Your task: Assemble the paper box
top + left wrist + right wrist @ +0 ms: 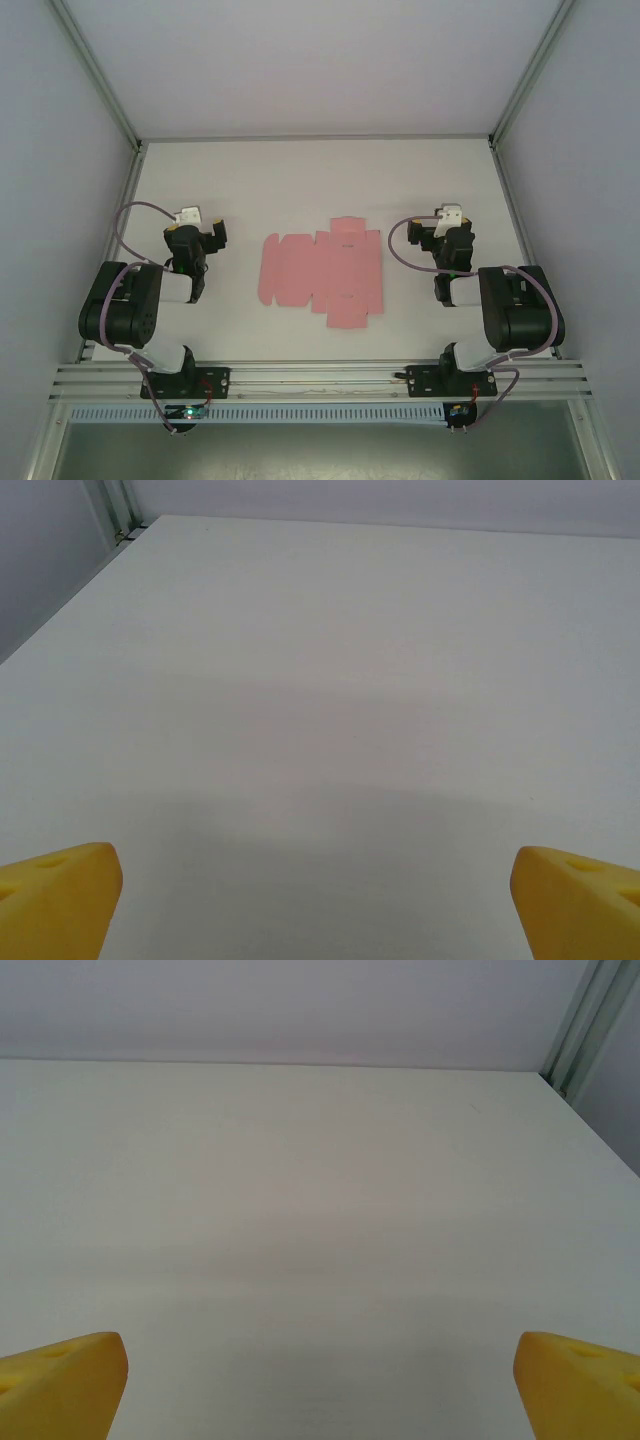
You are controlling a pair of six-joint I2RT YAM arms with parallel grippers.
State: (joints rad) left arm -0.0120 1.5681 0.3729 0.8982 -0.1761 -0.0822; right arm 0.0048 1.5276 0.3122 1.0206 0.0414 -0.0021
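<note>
The paper box (322, 272) lies as a flat pink die-cut sheet with flaps and tabs in the middle of the white table (320, 180). My left gripper (196, 236) rests to the left of the sheet, apart from it. My right gripper (447, 232) rests to the sheet's right, also apart. Both stand open. In the left wrist view the yellow fingertips (60, 895) sit wide apart over bare table, with the left gripper (318, 900) holding nothing. The right wrist view has the same wide yellow fingertips (575, 1380), and the right gripper (320, 1385) is empty.
Grey walls and metal frame posts (130, 130) close the table on the left, right and back. A slotted aluminium rail (320, 380) carrying both arm bases runs along the near edge. Bare white table lies behind the sheet.
</note>
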